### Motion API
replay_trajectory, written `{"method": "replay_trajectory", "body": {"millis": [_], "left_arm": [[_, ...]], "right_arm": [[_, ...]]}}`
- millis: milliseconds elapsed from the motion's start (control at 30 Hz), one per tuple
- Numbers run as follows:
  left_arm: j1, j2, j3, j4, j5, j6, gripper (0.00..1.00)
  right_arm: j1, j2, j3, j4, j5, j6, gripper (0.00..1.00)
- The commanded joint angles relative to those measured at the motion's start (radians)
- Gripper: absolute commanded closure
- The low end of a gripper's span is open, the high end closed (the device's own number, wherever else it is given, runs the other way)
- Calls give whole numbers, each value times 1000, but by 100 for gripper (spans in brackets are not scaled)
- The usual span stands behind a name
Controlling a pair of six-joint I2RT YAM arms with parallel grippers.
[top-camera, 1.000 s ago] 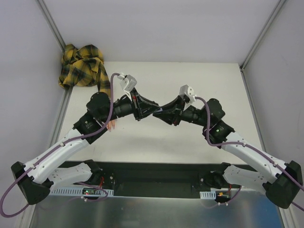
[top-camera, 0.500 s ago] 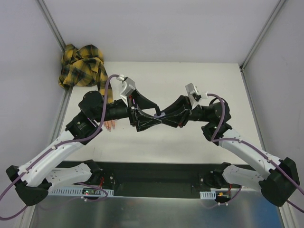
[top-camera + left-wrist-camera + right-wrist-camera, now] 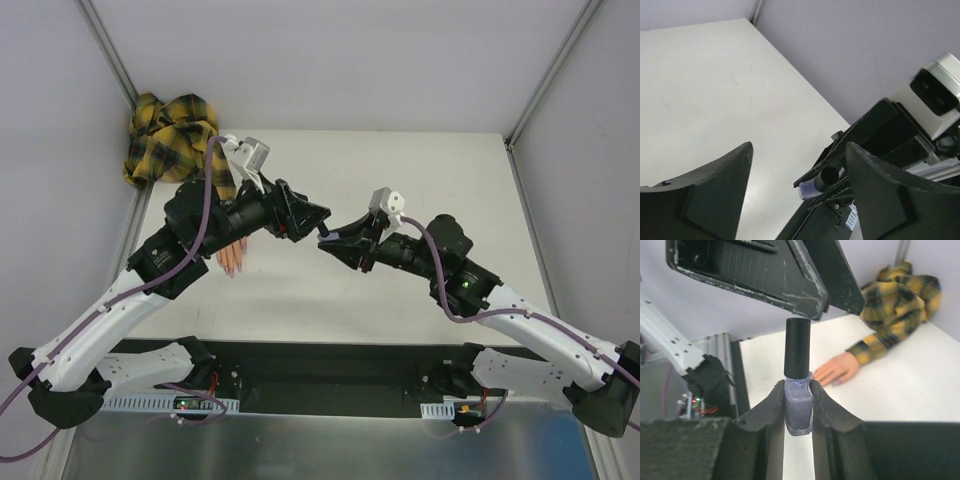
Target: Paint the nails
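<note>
Readying the polish for opening, well right of the nails.

Find the nails at the fingertips of the fake hand, lying flat on the left side of the table, close by the left arm, with the plaid sleeve bunched in the far-left corner; nothing touching them. Nearer the middle: the small purple bottle, pinched upright around its body by the right gripper, probably to leave the black cap exposed. Just above that cap: the left gripper, spread wide and gripping nothing, seemingly lined up to close on it and unscrew. Cap not yet off, so no brush out and no painting under way.
</note>
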Motion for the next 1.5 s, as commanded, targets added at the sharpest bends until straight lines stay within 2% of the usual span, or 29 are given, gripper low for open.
{"method": "replay_trajectory", "body": {"millis": [0, 67, 267, 400, 433, 500, 533, 567, 633, 700, 767, 833, 867, 900, 933, 967, 1000, 1033, 1067, 1167, 1233, 1300, 1367, 1400, 1433, 1467], "left_arm": [[-28, 44, 43, -19, -108, -33, 33], [-40, 57, 46, -19, -134, -26, 41], [-111, 81, 46, -19, -222, 0, 44], [-140, 104, 49, -20, -254, 5, 53], [-149, 107, 49, -20, -263, 7, 63], [-152, 109, 43, -17, -272, 5, 73], [-152, 112, 43, -19, -266, -1, 86], [-151, 115, 43, -17, -257, -7, 91], [-151, 126, 49, -17, -219, -10, 99], [-151, 130, 55, 0, -184, -6, 100], [-152, 124, 35, 50, -62, 48, 100], [-149, 89, 3, 146, 48, 103, 100], [-143, 69, -52, 211, 193, 164, 100], [-116, 49, -84, 259, 285, 184, 100], [-89, 9, -121, 391, 391, 195, 100], [-57, -8, -199, 468, 636, 156, 100], [40, -21, -244, 594, 745, 102, 100], [79, -29, -291, 727, 840, 21, 100], [115, -19, -339, 911, 929, -124, 100], [130, 14, -295, 816, 982, -105, 100], [130, 3, -289, 772, 920, -73, 100], [130, -9, -266, 623, 837, -14, 100], [132, -20, -220, 511, 776, 65, 78], [132, -23, -211, 423, 751, 80, 62], [130, -34, -191, 382, 675, 98, 38], [132, -41, -187, 345, 636, 100, 32]], "right_arm": [[44, -18, 55, -49, 229, -114, 100], [54, -22, 50, -43, 266, -123, 100], [74, -5, 61, -40, 307, -132, 100], [96, 6, 71, -49, 353, -141, 100], [97, 6, 72, -49, 361, -144, 100], [104, 1, 70, -48, 373, -145, 100], [105, -2, 68, -46, 375, -145, 100], [104, -2, 68, -45, 376, -145, 100], [105, 1, 67, -38, 387, -145, 100], [105, 1, 65, -40, 382, -143, 100], [97, -8, 61, -38, 341, -135, 100], [58, -17, 52, -37, 120, -120, 100], [39, -23, 47, -31, -3, -114, 100], [10, -28, 42, 3, -240, -93, 100], [1, -29, 41, 18, -356, -80, 100], [-2, -16, 51, 29, -475, -68, 100], [-2, -8, 67, 34, -641, -40, 100], [4, -2, 73, 47, -686, -27, 100], [11, -6, 73, 61, -713, -25, 100], [12, -23, 58, 77, -678, -25, 100], [7, -25, 56, 77, -635, -16, 100], [-5, -20, 53, 74, -568, -13, 100], [-16, -12, 55, 55, -523, -16, 100], [-18, -9, 61, 42, -470, -23, 100], [-18, -2, 67, 23, -445, -35, 100], [-18, 0, 73, -20, -417, -60, 100]]}}
